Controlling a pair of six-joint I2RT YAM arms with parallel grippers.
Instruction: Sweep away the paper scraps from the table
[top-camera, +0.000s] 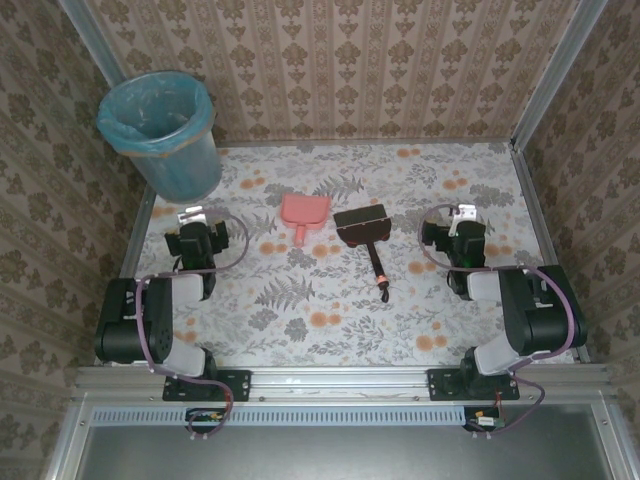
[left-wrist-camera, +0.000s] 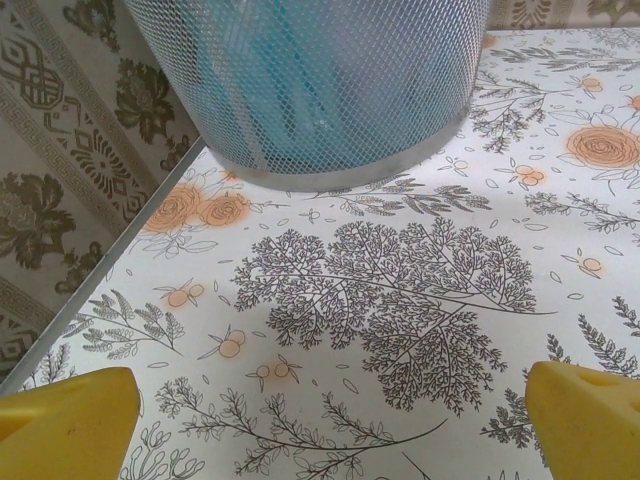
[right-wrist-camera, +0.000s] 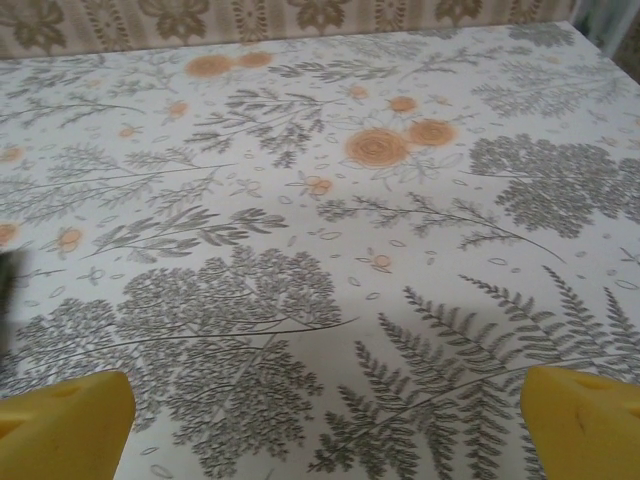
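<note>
Both arms sit low over the table (top-camera: 300, 320). The left gripper (left-wrist-camera: 325, 425) has its jaws spread wide w/ nothing between, facing the mesh bin (left-wrist-camera: 310, 90). The right gripper (right-wrist-camera: 325, 425) is likewise spread, over printed cloth. The pink dustpan (top-camera: 305, 213) and the brush (top-camera: 362, 228) lie side by side mid-table, btwn the arms. Can't tell where the paper scraps lie, prob. too small against the print. Best approach, I'd judge: right takes the brush by its handle, left takes the dustpan's stub, both gripped square.
</note>
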